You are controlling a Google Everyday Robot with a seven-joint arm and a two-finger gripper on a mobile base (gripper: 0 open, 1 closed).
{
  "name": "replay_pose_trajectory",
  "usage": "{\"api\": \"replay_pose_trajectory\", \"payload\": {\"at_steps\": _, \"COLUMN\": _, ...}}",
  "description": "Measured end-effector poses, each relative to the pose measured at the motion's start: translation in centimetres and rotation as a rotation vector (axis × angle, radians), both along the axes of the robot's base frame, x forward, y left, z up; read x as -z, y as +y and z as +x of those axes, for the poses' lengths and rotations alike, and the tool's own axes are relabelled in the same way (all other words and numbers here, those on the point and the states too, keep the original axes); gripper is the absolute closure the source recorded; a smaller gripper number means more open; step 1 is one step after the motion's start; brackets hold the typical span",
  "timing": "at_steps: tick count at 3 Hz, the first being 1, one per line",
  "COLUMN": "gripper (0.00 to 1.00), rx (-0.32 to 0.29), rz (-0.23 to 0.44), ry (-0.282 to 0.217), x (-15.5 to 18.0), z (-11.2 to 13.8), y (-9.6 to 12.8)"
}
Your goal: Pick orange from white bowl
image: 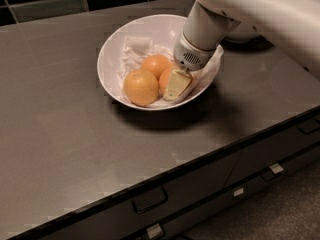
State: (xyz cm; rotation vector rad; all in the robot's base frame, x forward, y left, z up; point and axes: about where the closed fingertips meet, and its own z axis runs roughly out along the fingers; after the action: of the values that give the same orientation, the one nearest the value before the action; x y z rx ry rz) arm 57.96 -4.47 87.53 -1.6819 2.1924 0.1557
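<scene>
white bowl (112, 49) holds pincer (176, 84) against orange (164, 77).

The tool (178, 85) is seen inside the white bowl (107, 51), set against the right side of the orange (165, 77), which is partly hidden by it. A yellow-orange fruit (141, 87) is seen touching the orange at front left, and a lighter orange fruit (156, 64) just behind. The bowl is lined with crumpled paper (137, 47) and is set on the dark bench (60, 134).
</scene>
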Motion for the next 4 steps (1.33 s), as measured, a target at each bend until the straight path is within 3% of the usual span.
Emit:
{"api": "replay_pose_trajectory", "payload": {"at_steps": 1, "gripper": 0.37, "rx": -0.001, "rz": 0.0, "ry": 0.002, "x": 0.16, "z": 0.0, "y": 0.07}}
{"api": "replay_pose_trajectory", "payload": {"at_steps": 4, "gripper": 0.99, "rx": -0.001, "rz": 0.0, "ry": 0.002, "x": 0.15, "z": 0.0, "y": 0.08}}
